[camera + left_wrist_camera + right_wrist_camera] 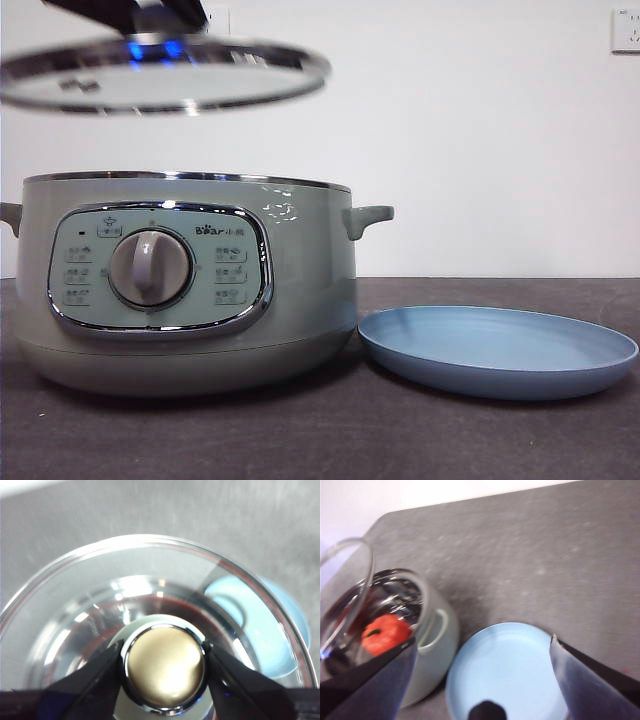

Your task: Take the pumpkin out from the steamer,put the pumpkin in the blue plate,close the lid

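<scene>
The sage-green steamer point(185, 285) stands open at the left of the table. My left gripper point(165, 666) is shut on the knob point(165, 666) of the glass lid point(160, 75) and holds it in the air above the pot, slightly left of it. The orange-red pumpkin point(384, 632) sits inside the steamer point(432, 645), seen in the right wrist view. The blue plate point(497, 350) lies empty right of the pot, touching or almost touching its base. My right gripper point(480, 680) is open, high above the plate point(507, 672).
A dark grey tabletop point(480, 440) runs in front of and right of the plate. A white wall stands behind, with a socket point(625, 30) at the top right.
</scene>
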Available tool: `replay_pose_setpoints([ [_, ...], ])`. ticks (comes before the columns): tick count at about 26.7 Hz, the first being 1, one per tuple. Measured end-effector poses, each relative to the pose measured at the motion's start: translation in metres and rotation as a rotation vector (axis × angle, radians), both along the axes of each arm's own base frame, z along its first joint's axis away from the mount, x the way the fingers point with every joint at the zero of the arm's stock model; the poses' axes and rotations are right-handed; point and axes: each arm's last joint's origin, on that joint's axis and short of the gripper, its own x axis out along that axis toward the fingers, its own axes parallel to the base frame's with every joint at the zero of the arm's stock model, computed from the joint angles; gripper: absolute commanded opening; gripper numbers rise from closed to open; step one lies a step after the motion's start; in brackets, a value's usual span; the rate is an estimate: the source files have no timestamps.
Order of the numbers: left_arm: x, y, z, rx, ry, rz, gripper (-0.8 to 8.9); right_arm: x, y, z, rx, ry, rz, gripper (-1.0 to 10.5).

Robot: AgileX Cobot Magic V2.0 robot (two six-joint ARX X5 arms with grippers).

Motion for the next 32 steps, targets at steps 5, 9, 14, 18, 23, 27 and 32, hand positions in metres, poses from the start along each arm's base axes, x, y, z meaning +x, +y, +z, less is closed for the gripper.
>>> replay_pose_setpoints([
  [5,-0.03,0.018,0.021,0.001,-0.09,0.077,-0.08,0.011,0.011,-0.002,0.048,-0.006,0.134,4.4],
  [9,-0.06,0.037,0.037,-0.014,-0.182,0.143,-0.08,0.023,0.028,-0.004,0.06,-0.018,0.235,4.4],
  [14,-0.091,0.056,0.049,-0.019,-0.27,0.24,-0.08,0.038,0.058,-0.009,0.054,0.026,0.352,5.2],
  [18,-0.11,0.068,0.053,-0.015,-0.316,0.311,-0.08,0.052,0.087,-0.004,0.025,0.051,0.417,5.7],
  [23,-0.126,0.079,0.053,0.003,-0.343,0.387,-0.08,0.068,0.126,0.005,-0.04,0.072,0.494,5.7],
  [27,-0.134,0.085,0.052,0.025,-0.342,0.428,-0.08,0.078,0.167,0.011,-0.18,0.112,0.553,6.4],
  [32,-0.135,0.085,0.051,0.031,-0.336,0.427,-0.08,0.092,0.237,0.01,-0.449,0.105,0.586,6.6],
])
